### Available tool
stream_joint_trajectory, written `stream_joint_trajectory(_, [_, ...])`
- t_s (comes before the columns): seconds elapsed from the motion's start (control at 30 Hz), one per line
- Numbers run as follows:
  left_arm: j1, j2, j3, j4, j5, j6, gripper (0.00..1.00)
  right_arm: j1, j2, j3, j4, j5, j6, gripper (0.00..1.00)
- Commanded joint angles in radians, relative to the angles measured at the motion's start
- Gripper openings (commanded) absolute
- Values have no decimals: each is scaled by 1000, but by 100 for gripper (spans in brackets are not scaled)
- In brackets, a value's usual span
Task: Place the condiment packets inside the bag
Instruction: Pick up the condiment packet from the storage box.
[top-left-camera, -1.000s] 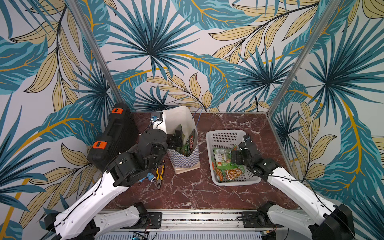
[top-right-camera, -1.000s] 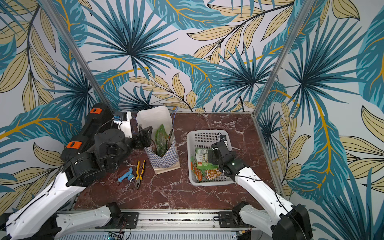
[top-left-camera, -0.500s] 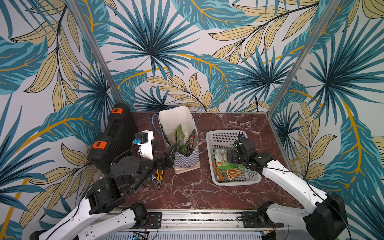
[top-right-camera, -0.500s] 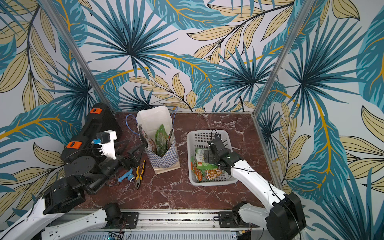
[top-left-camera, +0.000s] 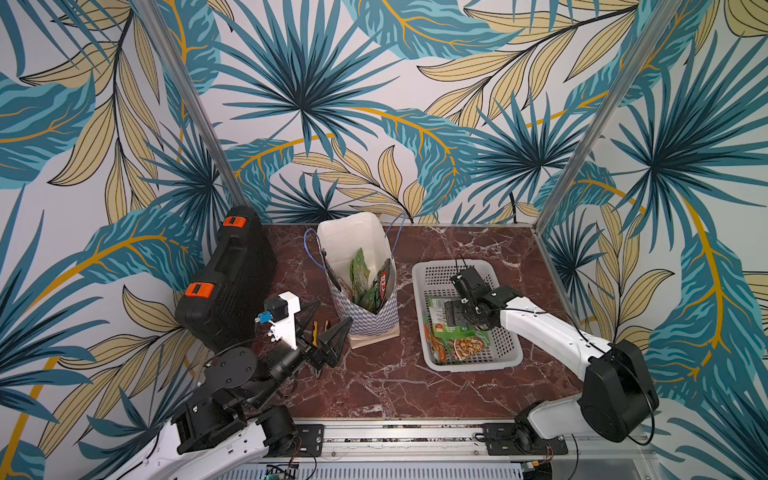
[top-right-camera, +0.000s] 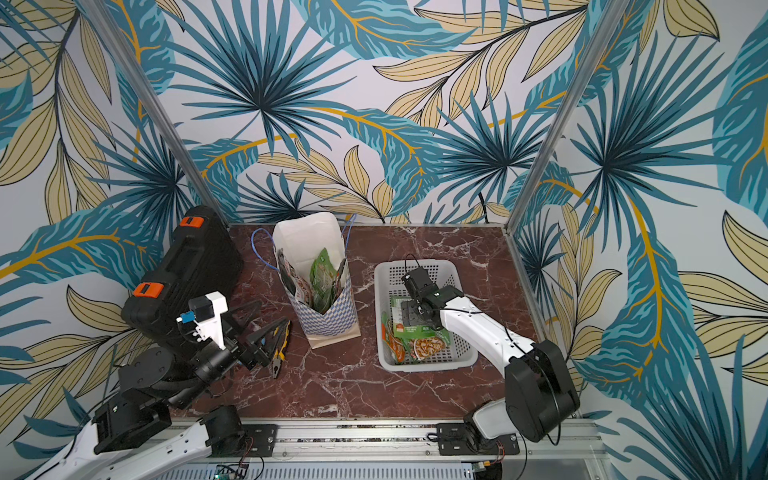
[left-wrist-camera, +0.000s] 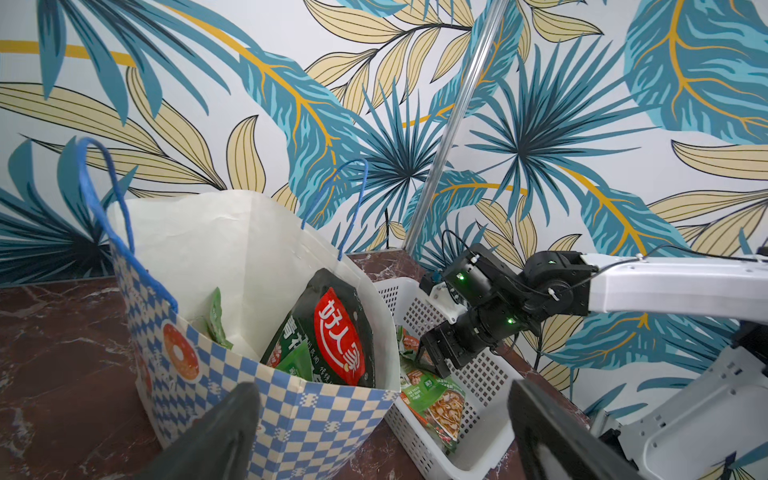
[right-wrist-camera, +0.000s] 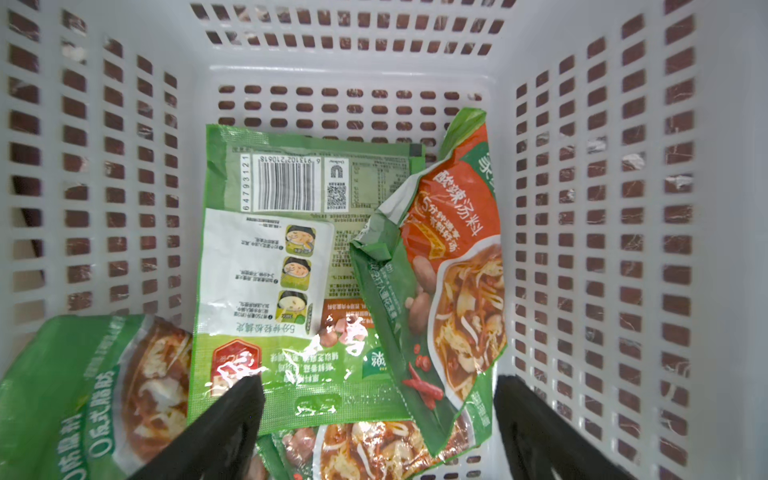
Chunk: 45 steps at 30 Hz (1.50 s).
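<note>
Two arms, both with jaws spread and empty. The left gripper (top-left-camera: 328, 322) hangs low beside the upright paper bag (top-left-camera: 374, 322), which holds a dark green packet (left-wrist-camera: 332, 328). The right gripper (right-wrist-camera: 376, 381) points straight down into the white basket (top-left-camera: 432, 272) above green-orange condiment packets (right-wrist-camera: 291, 249).

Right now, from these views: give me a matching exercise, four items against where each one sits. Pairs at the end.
Items
1. black tool case
2. dark packet with red logo
3. barcode-side green packet
4. yellow-handled pliers

Places
a. flat in the white perforated basket
b. upright in the paper gift bag
c. lying on the marble tabletop
d. propped, tilted, at the tabletop's left edge

Pairs: 1-d, 2-b, 3-a, 4-c
</note>
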Motion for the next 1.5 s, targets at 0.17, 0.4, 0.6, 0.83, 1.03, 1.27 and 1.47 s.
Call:
stream_joint_trajectory(0.17, [-2,-61,-164,179,85,46,98,-1,111,83,-90,96,-1,83])
stream_joint_trajectory(0.4, [-2,-76,-231,228,66,91,98,-2,161,106,-106,154,-15,77])
stream_joint_trajectory(0.6, [-2,-73,-259,233,41,117,99,2,228,114,-92,136,-47,71])
stream_joint_trajectory(0.83, [-2,-53,-269,231,-30,137,100,9,282,128,-99,185,-63,63])
stream_joint_trajectory(1.03, [-2,-13,-273,237,-52,135,100,14,243,131,-118,268,-44,17])
stream_joint_trajectory(1.27, [-2,-7,-283,236,-95,132,100,36,69,118,-112,251,-48,0])
stream_joint_trajectory(1.47, [-2,-3,-290,242,-106,130,100,41,-165,116,-81,98,-42,0])
